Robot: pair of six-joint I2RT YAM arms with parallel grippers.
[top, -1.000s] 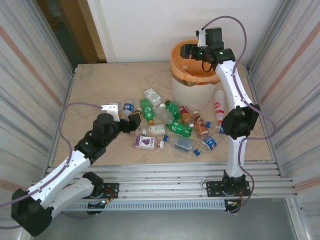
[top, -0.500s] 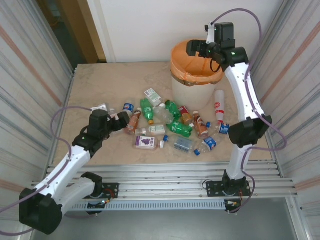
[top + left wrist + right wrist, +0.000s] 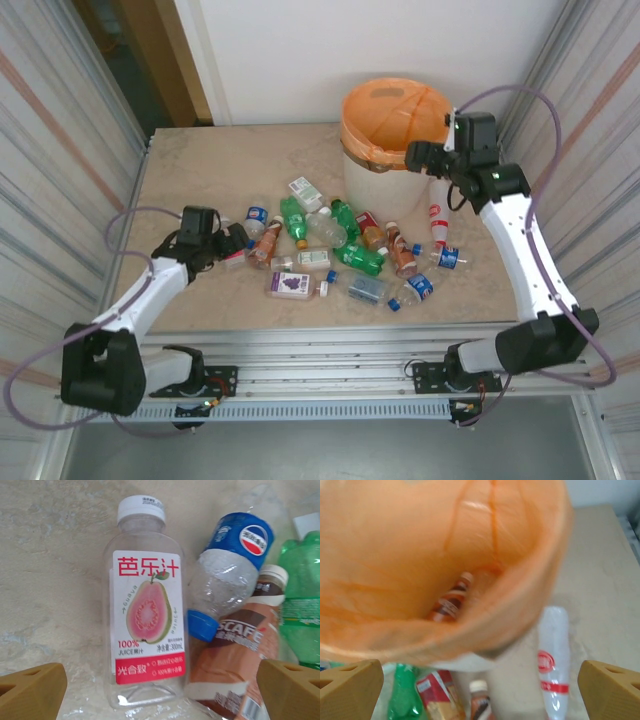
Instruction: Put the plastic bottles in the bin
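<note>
Orange-lined bin (image 3: pixel 520 605) just ahead of the right gripper (image 3: pixel 480 690) holds one brown bottle (image 3: pixel 451 602) — jaws wide, empty. Left gripper (image 3: pixel 160 692), also spread and empty, hangs over four plastic bottles (image 3: pixel 265 243) on the tabletop (image 3: pixel 50 555) — one guava-juice bottle (image 3: pixel 147 620), one blue-labelled bottle (image 3: pixel 230 560), one coffee bottle (image 3: pixel 235 655), one green bottle (image 3: pixel 302 615).

plastic bottles (image 3: pixel 358 257) — strewn, lying flat | bin (image 3: pixel 375 188) — upright, orange-lined, just behind

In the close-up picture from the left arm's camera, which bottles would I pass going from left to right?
The guava juice bottle with its white cap, then the blue-labelled clear bottle, then the coffee bottle, then the green bottle at the right edge.
</note>
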